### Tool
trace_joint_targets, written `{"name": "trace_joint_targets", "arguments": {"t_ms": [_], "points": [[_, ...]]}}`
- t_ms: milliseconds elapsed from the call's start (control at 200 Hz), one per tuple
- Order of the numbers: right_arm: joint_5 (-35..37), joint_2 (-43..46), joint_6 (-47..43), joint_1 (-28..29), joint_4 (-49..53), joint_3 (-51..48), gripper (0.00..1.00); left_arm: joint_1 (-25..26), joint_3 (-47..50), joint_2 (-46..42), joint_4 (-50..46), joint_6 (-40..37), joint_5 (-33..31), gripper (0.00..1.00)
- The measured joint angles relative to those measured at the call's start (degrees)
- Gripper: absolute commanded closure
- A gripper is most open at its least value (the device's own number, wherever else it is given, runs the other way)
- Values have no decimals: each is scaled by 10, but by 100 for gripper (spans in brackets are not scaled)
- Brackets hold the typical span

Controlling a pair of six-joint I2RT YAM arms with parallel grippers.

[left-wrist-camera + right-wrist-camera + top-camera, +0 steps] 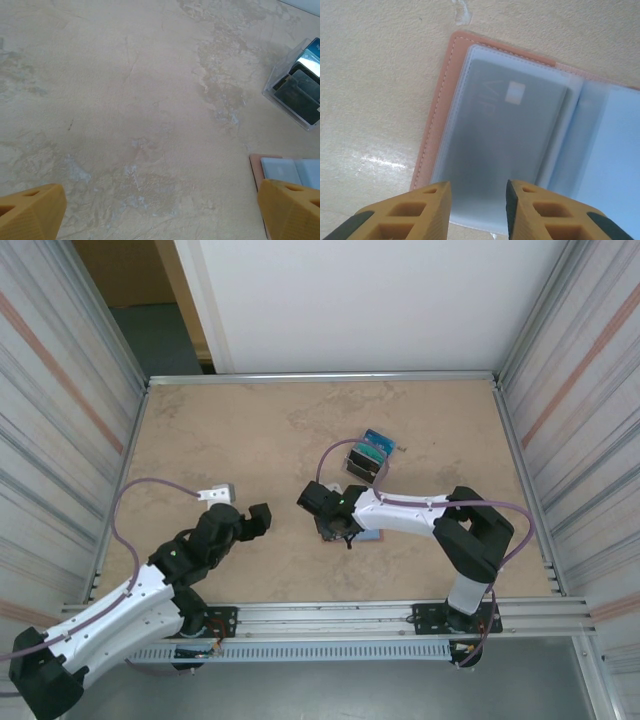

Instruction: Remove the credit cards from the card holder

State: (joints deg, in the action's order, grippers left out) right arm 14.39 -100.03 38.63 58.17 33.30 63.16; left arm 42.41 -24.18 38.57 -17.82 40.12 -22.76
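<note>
Lettering on the sleeved credit card (505, 145) perhaps reads VIP; right hand (477, 200) narrow, left hand (160, 207) wide.

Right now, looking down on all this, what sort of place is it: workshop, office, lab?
Probably a robot test cell in a lab: a beige table boxed in by ribbed metal walls, with a left arm and a right arm bolted to an aluminium rail along its near edge.
</note>
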Motion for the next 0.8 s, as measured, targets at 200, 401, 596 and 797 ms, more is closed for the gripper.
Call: {"name": "trace_joint_targets", "arguments": {"t_ms": [200,401,596,797], "points": [[2,0,0,2,0,0,64,0,0,-3,-3,0,-4,1],[-5,-1,0,4,-2,0,63,0,0,-3,-4,0,-4,1],[-18,-9,1,4,-11,0,59,0,0,-2,-4,0,-4,1],[-26,-19,2,3,-19,0,58,0,0,3,-3,0,-4,1]]}}
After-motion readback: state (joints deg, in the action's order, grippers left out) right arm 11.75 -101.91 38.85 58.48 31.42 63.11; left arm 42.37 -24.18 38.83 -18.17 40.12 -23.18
